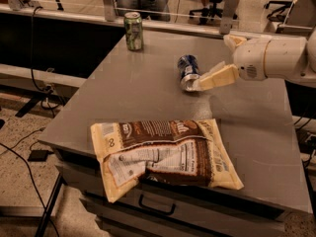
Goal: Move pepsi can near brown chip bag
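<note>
Pepsi can point(187, 69) lies on its side mid-desk point(123, 98), well apart from the brown chip bag point(163, 154) at the front edge. My gripper point(213, 62) is just right of the can, fingers spread wide, lower one at its silver end. I should straddle the body squarely and close slowly, since it looks likely to roll.

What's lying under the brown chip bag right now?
Only the grey table shows beneath the brown chip bag, whose front overhangs the edge. Anything under it is covered. The gripper is beside the pepsi can.
</note>
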Robot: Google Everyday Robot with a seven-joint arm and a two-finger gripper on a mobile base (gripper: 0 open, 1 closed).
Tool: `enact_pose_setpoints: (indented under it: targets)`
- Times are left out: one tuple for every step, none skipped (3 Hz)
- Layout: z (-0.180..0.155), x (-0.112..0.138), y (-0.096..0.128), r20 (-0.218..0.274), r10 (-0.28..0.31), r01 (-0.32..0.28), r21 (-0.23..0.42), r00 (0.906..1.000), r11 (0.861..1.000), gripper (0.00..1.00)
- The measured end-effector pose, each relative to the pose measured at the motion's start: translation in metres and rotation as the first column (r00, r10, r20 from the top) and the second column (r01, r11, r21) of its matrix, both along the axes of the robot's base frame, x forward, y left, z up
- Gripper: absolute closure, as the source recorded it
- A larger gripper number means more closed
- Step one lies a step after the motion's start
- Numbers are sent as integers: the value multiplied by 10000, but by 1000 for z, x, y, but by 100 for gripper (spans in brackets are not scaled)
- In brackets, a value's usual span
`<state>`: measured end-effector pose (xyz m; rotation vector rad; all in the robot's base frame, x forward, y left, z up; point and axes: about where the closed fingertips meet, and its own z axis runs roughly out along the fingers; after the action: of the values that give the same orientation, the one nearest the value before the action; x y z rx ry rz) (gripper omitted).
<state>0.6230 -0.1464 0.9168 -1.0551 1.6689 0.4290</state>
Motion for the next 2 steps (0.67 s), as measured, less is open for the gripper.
enact_pose_setpoints:
  targets:
    - [-18,15,7,327,-377,388,-332,9988,9987,0]
    - [-37,35,5,558,-1009,1034,-434,9933,9937,0]
